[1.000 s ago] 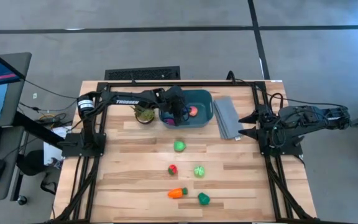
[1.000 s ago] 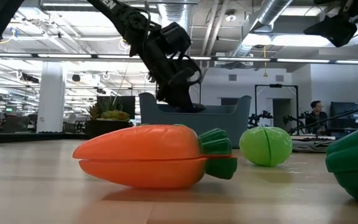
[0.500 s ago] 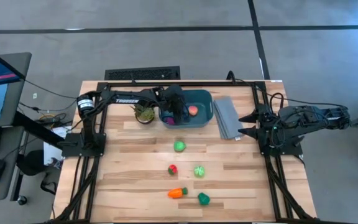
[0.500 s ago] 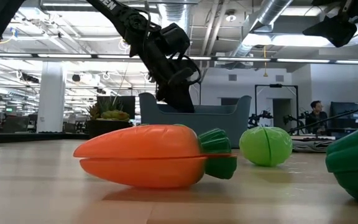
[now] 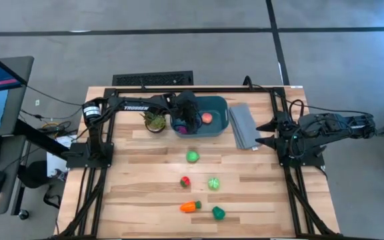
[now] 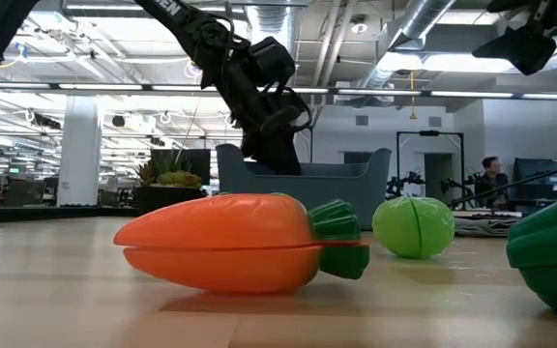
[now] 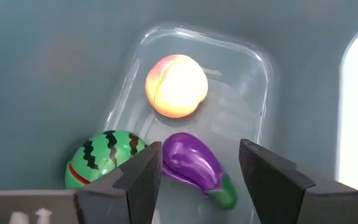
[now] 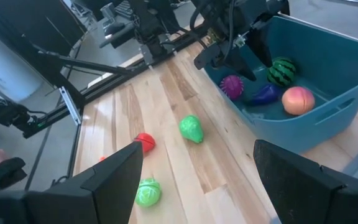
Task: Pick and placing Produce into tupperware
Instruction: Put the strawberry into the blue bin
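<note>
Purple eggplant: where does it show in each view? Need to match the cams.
High view: hidden, under the left pincer inside the teal tub.
Low view: not visible; the tub wall blocks it.
Left wrist view: eggplant lying on the tub floor between the open fingers, beside the watermelon.
Right wrist view: eggplant in the tub, between the magenta piece and the peach.
Shared landmark: the teal tub.

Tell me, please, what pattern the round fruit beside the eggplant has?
Green with dark stripes: a watermelon; left wrist view.
</note>
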Available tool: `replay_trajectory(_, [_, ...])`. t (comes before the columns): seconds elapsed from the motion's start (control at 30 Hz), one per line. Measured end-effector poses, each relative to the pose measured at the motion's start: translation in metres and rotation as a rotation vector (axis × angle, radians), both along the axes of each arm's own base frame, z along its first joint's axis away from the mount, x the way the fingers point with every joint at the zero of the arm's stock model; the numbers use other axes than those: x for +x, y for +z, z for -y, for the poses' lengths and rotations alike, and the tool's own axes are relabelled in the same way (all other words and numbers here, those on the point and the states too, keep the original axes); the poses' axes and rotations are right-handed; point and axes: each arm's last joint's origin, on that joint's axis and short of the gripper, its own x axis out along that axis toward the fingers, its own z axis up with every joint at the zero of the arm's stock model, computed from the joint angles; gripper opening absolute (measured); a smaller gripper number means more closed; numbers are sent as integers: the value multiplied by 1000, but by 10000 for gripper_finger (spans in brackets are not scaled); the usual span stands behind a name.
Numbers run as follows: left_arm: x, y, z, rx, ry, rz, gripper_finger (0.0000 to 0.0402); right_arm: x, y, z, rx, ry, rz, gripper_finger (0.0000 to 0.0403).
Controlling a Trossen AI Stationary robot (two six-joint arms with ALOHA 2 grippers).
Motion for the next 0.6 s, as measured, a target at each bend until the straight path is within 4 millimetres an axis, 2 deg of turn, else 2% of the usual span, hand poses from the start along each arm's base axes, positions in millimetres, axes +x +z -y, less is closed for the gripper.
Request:
replay_trajectory(0.17, [0, 13, 3, 2, -15, 9, 205, 0, -1, 0, -1, 0, -9, 329])
replay_trajectory(0.37, [7, 46, 7, 58, -64, 59, 205, -1, -1, 0, -3, 0, -13, 329])
replay_trajectory(0.6, [11, 72, 26, 70, -144, 27, 205, -1, -2, 0, -4, 0, -22, 329])
